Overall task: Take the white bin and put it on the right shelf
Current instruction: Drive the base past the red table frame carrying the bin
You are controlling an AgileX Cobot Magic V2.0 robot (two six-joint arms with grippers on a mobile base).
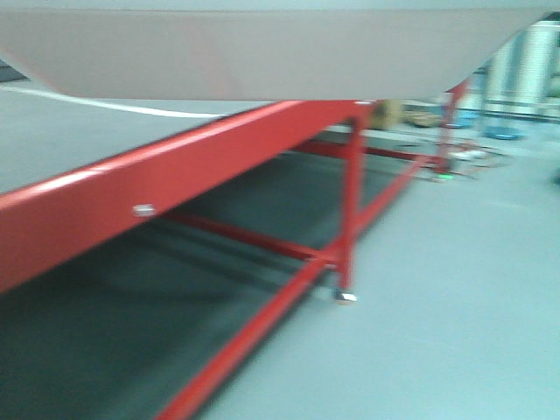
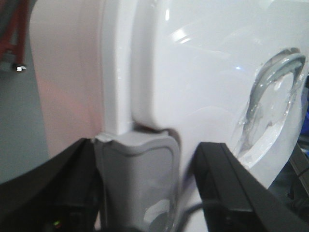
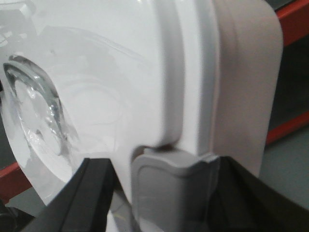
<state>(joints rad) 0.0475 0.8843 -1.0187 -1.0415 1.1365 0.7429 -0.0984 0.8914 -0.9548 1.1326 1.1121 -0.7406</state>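
White bin point(image 2: 193, 72) between both end effectors

White bin point(image 3: 145, 72), grey latch point(image 3: 169, 188) between black fingers point(image 3: 82, 198)

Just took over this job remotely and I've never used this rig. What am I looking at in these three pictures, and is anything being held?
It is a two-armed robot on a wheeled base. The front camera shows the underside of the white bin filling the top, above a red-framed table and grey floor. Each wrist camera looks along one gripper. The left gripper straddles a grey latch at the lid's edge; the right gripper does likewise on the opposite side. Both appear to hold the bin. No shelf is recognisable.
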